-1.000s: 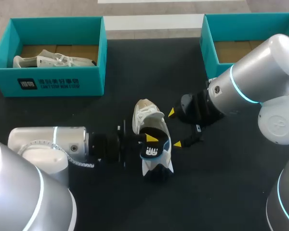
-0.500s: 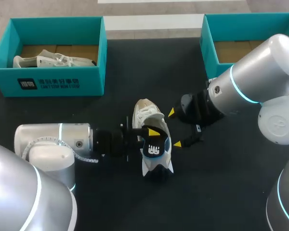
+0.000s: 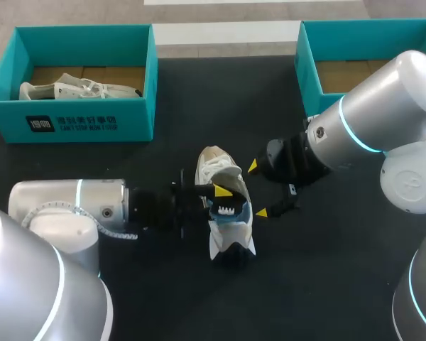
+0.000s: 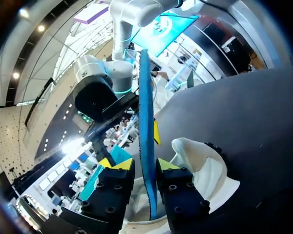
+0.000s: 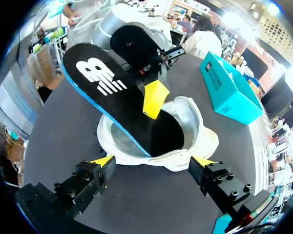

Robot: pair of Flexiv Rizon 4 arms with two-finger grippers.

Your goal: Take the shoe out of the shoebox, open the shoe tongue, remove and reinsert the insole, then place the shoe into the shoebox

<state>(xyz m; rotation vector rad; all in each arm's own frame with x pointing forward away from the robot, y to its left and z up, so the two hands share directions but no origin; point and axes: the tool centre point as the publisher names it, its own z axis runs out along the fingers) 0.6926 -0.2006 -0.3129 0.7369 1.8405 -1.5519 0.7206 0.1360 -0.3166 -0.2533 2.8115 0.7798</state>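
Shoe, white fabric (image 3: 214, 170), is recorded out on the black table (image 3: 199, 106), well apart from the right-hand teal cardboard shoebox (image 3: 309, 71); unboxing and tongue opening are judged done. The black-topped, blue-backed foam insole (image 5: 117, 105) is tilted, toe end inside the shoe, and is between the closing fingers of the left gripper (image 4: 142, 165). The right gripper (image 5: 151, 160) is spread wide beside the shoe, holding nothing. Withdrawal or reinsertion cannot be told. Seating the insole and reboxing are left.
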